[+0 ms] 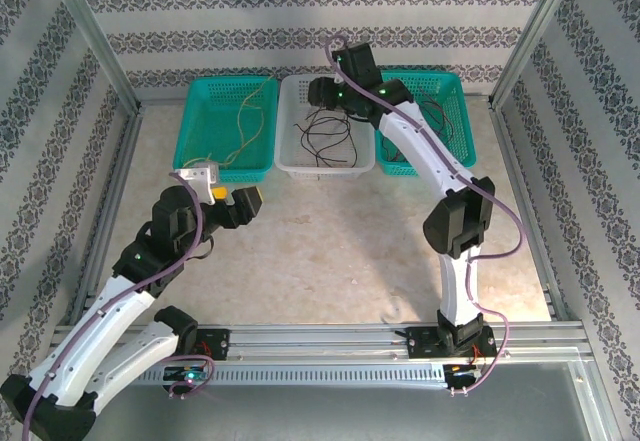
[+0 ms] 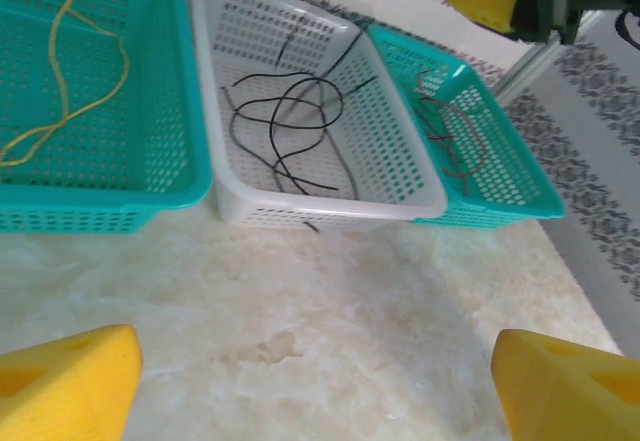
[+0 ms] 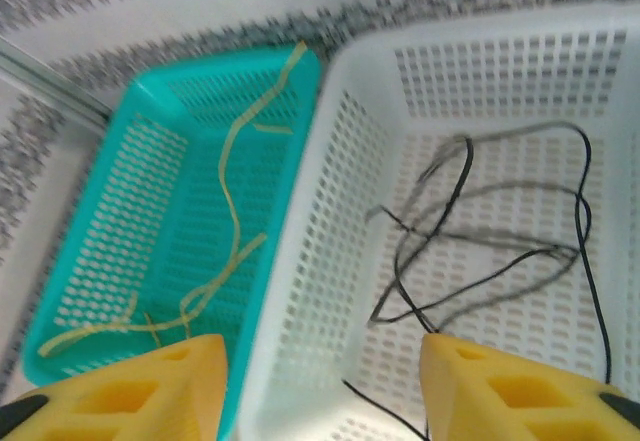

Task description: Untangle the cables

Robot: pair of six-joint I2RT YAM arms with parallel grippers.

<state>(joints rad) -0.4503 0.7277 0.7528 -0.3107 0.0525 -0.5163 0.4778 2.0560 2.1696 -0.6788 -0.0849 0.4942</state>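
The thin black cables [image 3: 458,186] lie looped over one another on the floor of the white perforated plastic basket [image 1: 325,168], the middle of three baskets along the worktop's [image 1: 330,251] far edge. The right gripper [image 3: 320,376] hangs directly above that basket. Its yellow jaws are released and hold nothing, and the black tangle lies just below and ahead of them. The loops run mostly from the basket's near wall towards its far wall, and they cross near the middle. The right arm is much the nearer one, so I judge any pick at the black strands falls to it.

The left gripper [image 2: 318,391] hovers over bare worktop toward the left edge, just short of the baskets, with its jaws spread wide and empty.

A thin yellow cable [image 2: 122,61] lies alone in the teal plastic basket [image 1: 225,172] on the left. Reddish-dark cables [image 2: 450,136] lie in the teal basket on the right [image 1: 410,171]. The white basket's upright walls hem in any low approach, and one black end pokes out through its near wall, where it may snag on a lift.
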